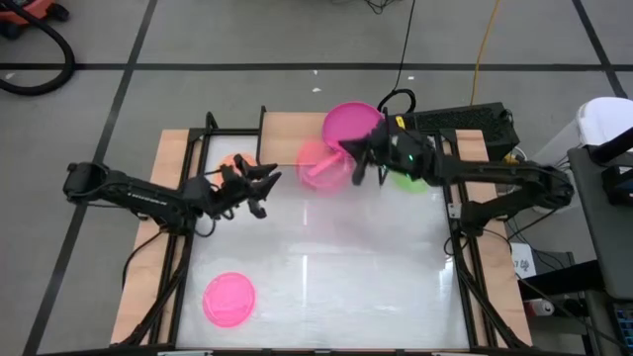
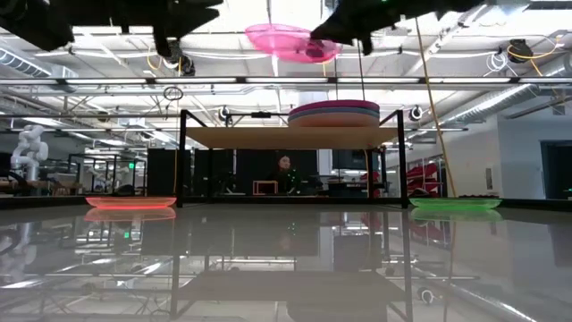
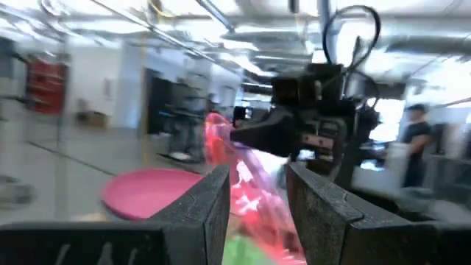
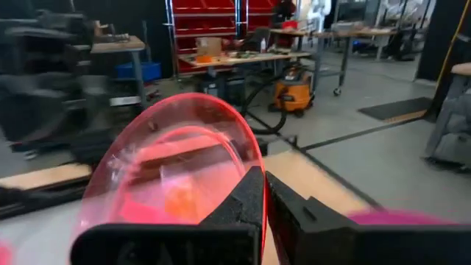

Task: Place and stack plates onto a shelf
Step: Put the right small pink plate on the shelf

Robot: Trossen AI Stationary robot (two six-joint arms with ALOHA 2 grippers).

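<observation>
My right gripper (image 1: 354,166) is clamped on the rim of a hot-pink plate (image 1: 321,165), holding it in the air over the shelf (image 1: 287,133). In my right wrist view the two fingers (image 4: 243,202) sit pressed together on the edge of that translucent plate (image 4: 173,169), which tilts up and away from the camera. From the low view the same plate (image 2: 293,43) hangs well above the shelf board (image 2: 290,137), carried by the gripper (image 2: 332,36) at its right edge.

On the shelf's right half lies a stack of larger plates with the magenta plate (image 1: 350,123) on top; the low view shows the stack (image 2: 334,114) resting flat on the board. An orange plate (image 1: 235,162) lies on the table by the shelf's left end, and a green plate (image 1: 407,181) lies by its right end, partly under my right arm. A second hot-pink plate (image 1: 229,299) lies alone on the white tabletop (image 1: 326,287), near the front left, well apart from everything else.

My left gripper (image 1: 265,188) hovers over the table just beside the orange plate, pointing toward the right gripper. Its fingers (image 3: 202,213) stand apart with a gap between them and grip nothing.
</observation>
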